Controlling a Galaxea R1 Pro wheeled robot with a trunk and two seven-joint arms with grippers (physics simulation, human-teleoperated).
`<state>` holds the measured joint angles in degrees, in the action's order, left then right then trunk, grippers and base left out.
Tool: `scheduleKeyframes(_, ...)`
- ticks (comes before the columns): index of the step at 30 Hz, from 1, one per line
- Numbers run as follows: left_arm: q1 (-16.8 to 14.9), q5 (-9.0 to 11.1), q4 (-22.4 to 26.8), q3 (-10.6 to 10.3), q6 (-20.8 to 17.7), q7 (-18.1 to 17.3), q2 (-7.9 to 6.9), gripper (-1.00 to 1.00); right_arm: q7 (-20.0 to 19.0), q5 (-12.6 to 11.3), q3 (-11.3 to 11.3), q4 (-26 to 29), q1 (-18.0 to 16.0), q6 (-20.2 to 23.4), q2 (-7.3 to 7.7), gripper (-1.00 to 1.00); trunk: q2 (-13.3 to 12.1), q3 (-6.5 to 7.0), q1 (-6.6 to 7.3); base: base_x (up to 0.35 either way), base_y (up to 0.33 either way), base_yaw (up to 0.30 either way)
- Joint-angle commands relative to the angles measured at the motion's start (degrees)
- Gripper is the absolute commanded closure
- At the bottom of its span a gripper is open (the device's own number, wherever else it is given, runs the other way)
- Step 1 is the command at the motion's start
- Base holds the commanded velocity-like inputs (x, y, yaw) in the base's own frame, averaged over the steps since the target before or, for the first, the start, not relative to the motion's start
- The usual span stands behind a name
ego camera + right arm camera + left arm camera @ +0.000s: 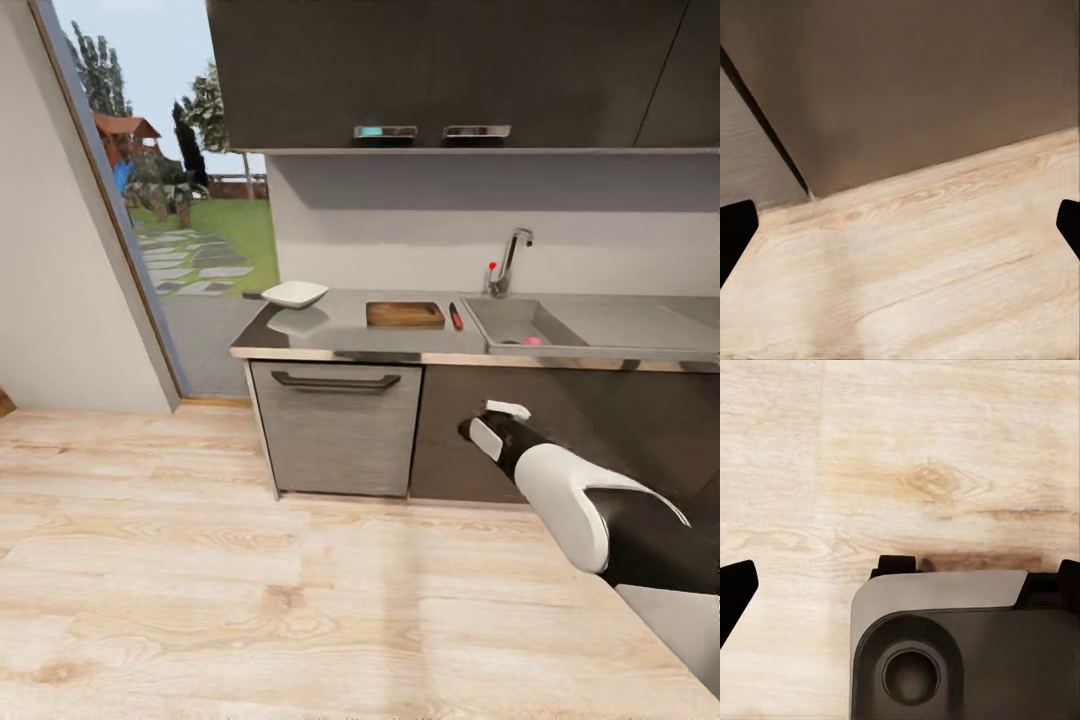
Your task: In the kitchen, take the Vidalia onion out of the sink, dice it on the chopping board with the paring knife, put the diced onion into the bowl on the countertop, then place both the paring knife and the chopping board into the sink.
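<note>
Ahead of me, the glossy grey countertop point(345, 330) carries the white bowl point(294, 293) at its left end. The brown chopping board point(405, 314) lies in the middle, and the red-handled paring knife point(456, 317) lies just right of it. Further right is the steel sink point(512, 318) with its chrome faucet point(510, 262). A small pinkish shape, the onion point(531, 341), peeks over the sink's front rim. My right arm point(560, 485) reaches toward the dark cabinet, well below the counter. The right gripper point(900, 232) is open over the floor. My left gripper point(900, 585) is open above my own base.
A grey drawer front point(338, 428) with a dark handle sits under the bowl end, with dark cabinet doors point(600, 420) to its right. Upper cabinets point(450, 70) hang above. A glass door point(190, 220) and a white wall stand at the left. Wooden floor point(250, 590) lies between me and the counter.
</note>
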<state>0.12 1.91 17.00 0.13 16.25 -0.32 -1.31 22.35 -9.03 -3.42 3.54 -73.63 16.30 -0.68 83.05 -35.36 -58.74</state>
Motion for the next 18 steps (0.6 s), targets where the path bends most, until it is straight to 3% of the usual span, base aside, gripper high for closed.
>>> scheduleKeyframes(1,0.03,0.19,0.05,0.01,0.09,-0.03,-0.01,-1.00,-1.09,0.27,-0.20,-0.37,2.15,-1.89,-0.03,-1.00,0.03,-0.04,0.01,-0.058,0.000,0.000)
scheduleKeyframes(7,-0.01,0.19,0.05,0.00,0.09,-0.03,-0.01,-1.00,-8.75,3.83,-0.17,-1.28,14.53,-12.98,-0.06,-1.00,0.03,-0.04,0.01,-0.020,0.000,0.000)
scheduleKeyframes(9,0.01,0.19,0.05,-0.02,0.09,-0.03,-0.01,-1.00,-14.07,6.14,-0.12,-1.40,25.91,-21.69,-0.19,-1.00,0.03,-0.04,0.01,-0.002,0.000,0.000)
scheduleKeyframes(11,0.01,0.19,0.02,-0.03,0.09,-0.03,0.01,-1.00,-15.00,6.44,-0.10,-1.51,29.87,-26.09,-0.29,-1.00,0.03,-0.04,0.01,-0.001,0.000,0.000)
scheduleKeyframes(12,0.02,0.19,0.02,-0.02,0.11,-0.03,0.03,-1.00,-15.80,6.86,-0.06,-1.91,34.46,-31.56,-0.44,-1.00,0.03,-0.04,0.01,0.000,0.000,0.000)
scheduleKeyframes(15,-0.01,0.15,0.06,-0.03,0.20,-0.03,0.04,-1.00,-16.45,7.92,-0.03,-2.24,39.32,-37.06,-0.88,-1.00,0.03,-0.04,0.01,0.000,0.000,0.000)
scheduleKeyframes(18,0.01,0.18,0.11,0.00,0.25,-0.03,0.09,-1.00,-17.73,11.62,-0.01,-2.42,45.87,-44.09,-1.45,-1.00,0.03,-0.04,0.01,0.000,0.000,0.000)
